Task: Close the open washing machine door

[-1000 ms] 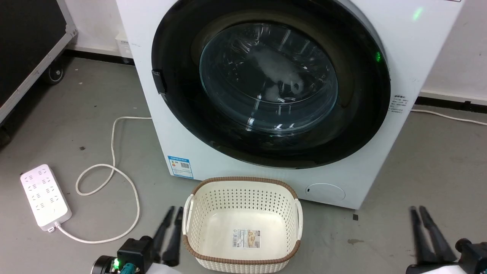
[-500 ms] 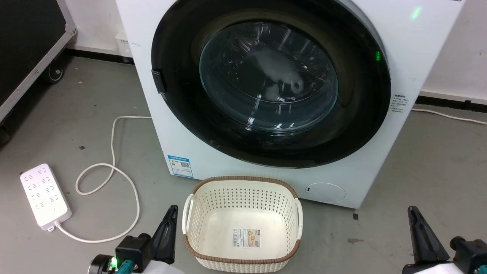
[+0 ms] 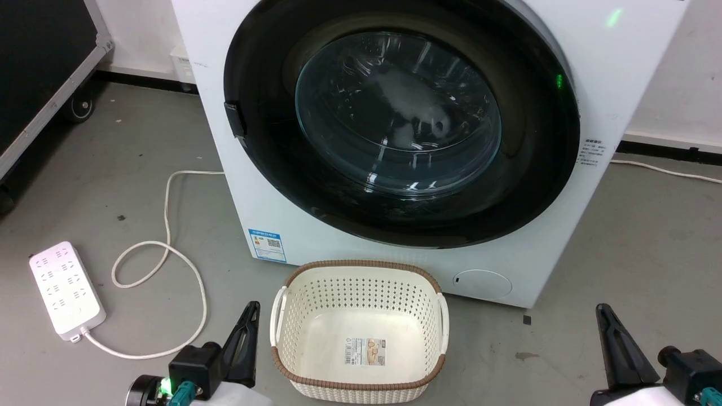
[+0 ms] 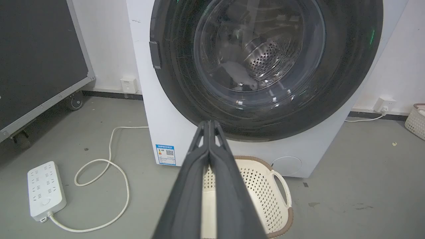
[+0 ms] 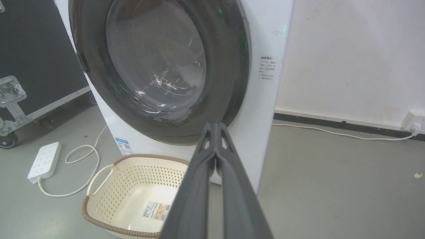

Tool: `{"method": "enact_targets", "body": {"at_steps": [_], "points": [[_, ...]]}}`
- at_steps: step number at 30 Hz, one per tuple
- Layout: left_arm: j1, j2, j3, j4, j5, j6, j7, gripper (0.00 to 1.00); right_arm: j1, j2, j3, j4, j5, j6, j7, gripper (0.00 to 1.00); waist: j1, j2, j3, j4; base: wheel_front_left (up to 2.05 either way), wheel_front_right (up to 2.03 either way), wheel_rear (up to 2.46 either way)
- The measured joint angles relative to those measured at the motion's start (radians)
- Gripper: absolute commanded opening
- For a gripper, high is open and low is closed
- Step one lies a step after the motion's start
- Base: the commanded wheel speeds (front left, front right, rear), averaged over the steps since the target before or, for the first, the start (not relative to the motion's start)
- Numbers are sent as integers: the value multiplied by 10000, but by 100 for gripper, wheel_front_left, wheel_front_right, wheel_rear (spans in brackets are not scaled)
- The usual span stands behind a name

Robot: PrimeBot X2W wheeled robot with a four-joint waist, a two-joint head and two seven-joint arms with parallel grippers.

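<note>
The white washing machine (image 3: 620,67) fills the upper middle of the head view. Its black-rimmed washing machine door (image 3: 259,141), with the bulging glass bowl, lies flat in the round front recess; the latch tab sits at the left rim. A pale item shows through the glass. My left gripper (image 3: 252,307) is shut at the lower left, beside the basket and well short of the machine. At the lower right my right gripper (image 3: 602,309) is also shut, holding nothing. The left wrist view shows the door (image 4: 259,63) beyond the closed left gripper (image 4: 209,122). The door (image 5: 156,63) also appears past the closed right gripper (image 5: 215,124).
A cream perforated basket (image 3: 361,266) stands on the floor right in front of the machine, between my grippers. A white power strip (image 3: 66,290) and its looping cord (image 3: 169,254) lie on the left floor. A black wheeled case (image 3: 34,67) stands at far left.
Both grippers' fingers, slightly apart a second ago, have come together. The door has not moved.
</note>
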Motion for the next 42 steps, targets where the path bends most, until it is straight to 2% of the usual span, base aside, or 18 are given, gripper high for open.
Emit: {"method": "enact_targets", "body": {"at_steps": [42], "points": [[-5,-8,345,-629,435,330,911,0,-239,0,531,-372,-303,0,869,0,0,0,90,-36,0,0,0]]}}
